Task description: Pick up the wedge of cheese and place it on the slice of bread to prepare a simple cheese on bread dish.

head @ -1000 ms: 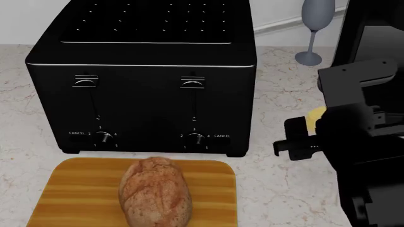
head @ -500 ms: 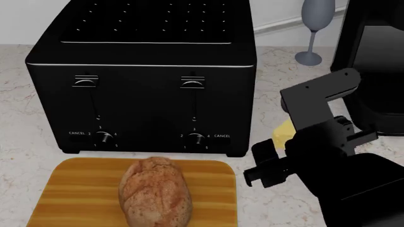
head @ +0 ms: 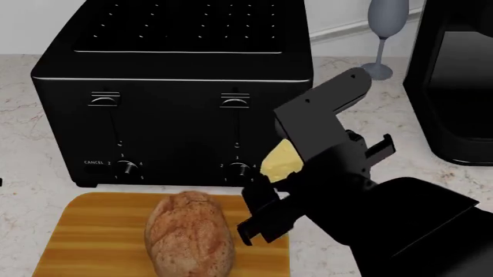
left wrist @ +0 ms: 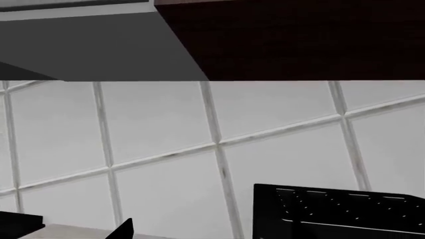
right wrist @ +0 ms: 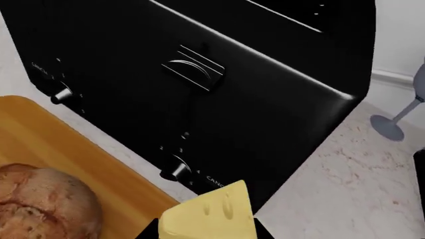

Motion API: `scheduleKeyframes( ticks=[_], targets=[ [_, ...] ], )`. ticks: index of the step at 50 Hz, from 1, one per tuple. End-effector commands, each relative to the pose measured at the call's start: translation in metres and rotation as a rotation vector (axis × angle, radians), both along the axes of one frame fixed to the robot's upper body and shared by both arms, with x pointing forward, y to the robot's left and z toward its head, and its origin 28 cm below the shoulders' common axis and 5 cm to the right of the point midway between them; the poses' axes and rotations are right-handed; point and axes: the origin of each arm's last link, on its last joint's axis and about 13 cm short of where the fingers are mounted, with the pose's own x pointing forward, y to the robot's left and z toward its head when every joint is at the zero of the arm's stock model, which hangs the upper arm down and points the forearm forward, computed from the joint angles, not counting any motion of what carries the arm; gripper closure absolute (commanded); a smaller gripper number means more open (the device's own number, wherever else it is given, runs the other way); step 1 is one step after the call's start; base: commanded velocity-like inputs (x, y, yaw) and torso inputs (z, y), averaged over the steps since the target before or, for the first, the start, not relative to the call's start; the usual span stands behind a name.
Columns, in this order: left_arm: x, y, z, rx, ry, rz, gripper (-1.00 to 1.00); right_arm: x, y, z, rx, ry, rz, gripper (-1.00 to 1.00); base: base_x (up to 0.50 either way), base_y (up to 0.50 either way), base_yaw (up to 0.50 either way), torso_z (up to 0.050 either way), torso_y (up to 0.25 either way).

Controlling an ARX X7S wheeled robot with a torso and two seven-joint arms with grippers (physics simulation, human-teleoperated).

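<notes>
My right gripper (head: 281, 173) is shut on the pale yellow wedge of cheese (head: 280, 160) and holds it in the air just right of the brown oval loaf of bread (head: 189, 232), in front of the toaster. The loaf lies on the orange cutting board (head: 92, 231). In the right wrist view the cheese (right wrist: 209, 214) sits between the dark fingertips, with the bread (right wrist: 43, 201) beside and below it. My left gripper is out of the head view; its wrist view shows dark finger tips, an overhead cabinet and the top of the toaster against a tiled wall.
A big black toaster (head: 173, 86) stands right behind the board. A wine glass (head: 383, 34) stands at the back right, and a black appliance (head: 454, 81) fills the right edge. The counter (head: 23, 156) is pale marble.
My right arm has carried the cheese leftward, from the right edge near the black appliance to a spot just right of the loaf. The bread and board have not moved.
</notes>
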Motion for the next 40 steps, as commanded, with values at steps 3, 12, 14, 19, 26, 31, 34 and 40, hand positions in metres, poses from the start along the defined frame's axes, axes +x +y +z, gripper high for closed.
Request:
scheduleKeyframes(
  ticks=[3,12,14,19,26,31,34,40],
  targets=[
    [0.0,0.0,0.0,0.004,0.002,0.003,-1.0,-0.005,0.02,0.012,-0.013,-0.023,0.16,1.0,0.0,0.0,0.0,0.0,0.0],
    [0.0,0.0,0.0,0.005,0.004,0.004,-1.0,-0.008,0.032,0.016,-0.013,-0.028,0.238,1.0,0.0,0.0,0.0,0.0,0.0],
    [0.0,0.0,0.0,0.001,0.0,0.006,-1.0,-0.009,0.034,0.016,-0.017,-0.029,0.251,1.0,0.0,0.0,0.0,0.0,0.0],
    [0.0,0.0,0.0,0.002,0.0,0.006,-1.0,-0.014,0.039,0.019,-0.006,-0.031,0.287,1.0,0.0,0.0,0.0,0.0,0.0],
    [0.0,0.0,0.0,0.005,0.0,0.007,-1.0,-0.015,0.043,0.019,0.01,-0.023,0.32,1.0,0.0,0.0,0.0,0.0,0.0],
    [0.0,0.0,0.0,0.007,0.0,0.006,-1.0,-0.015,0.046,0.02,0.009,-0.02,0.342,1.0,0.0,0.0,0.0,0.0,0.0],
    [0.0,0.0,0.0,0.006,0.0,0.006,-1.0,-0.014,0.047,0.019,0.016,-0.013,0.354,1.0,0.0,0.0,0.0,0.0,0.0],
    [0.0,0.0,-0.001,0.004,0.0,0.006,-1.0,-0.013,0.049,0.019,0.024,-0.007,0.368,1.0,0.0,0.0,0.0,0.0,0.0]
  ],
)
